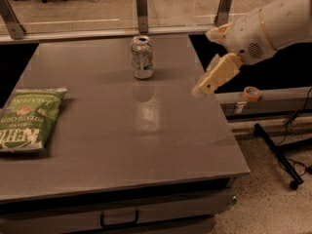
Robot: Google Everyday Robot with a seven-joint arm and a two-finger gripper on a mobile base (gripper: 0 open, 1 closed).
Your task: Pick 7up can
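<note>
— Is there any writing to read here?

— Mostly on the green chip bag [29, 118] lying at the left side of the table [146, 150]. Big white letters near its lower end look like "KETTLE". The smaller lines above them are too blurred to read for sure.

— And the can [142, 57]?

— It has green markings and a small red spot on its silvery side, but no word or number I can read.

— Any label on the gripper [204, 87]?

— None legible. It hangs over the table's right edge, to the right of the can and well apart from it, and its cream casing is plain.
</note>
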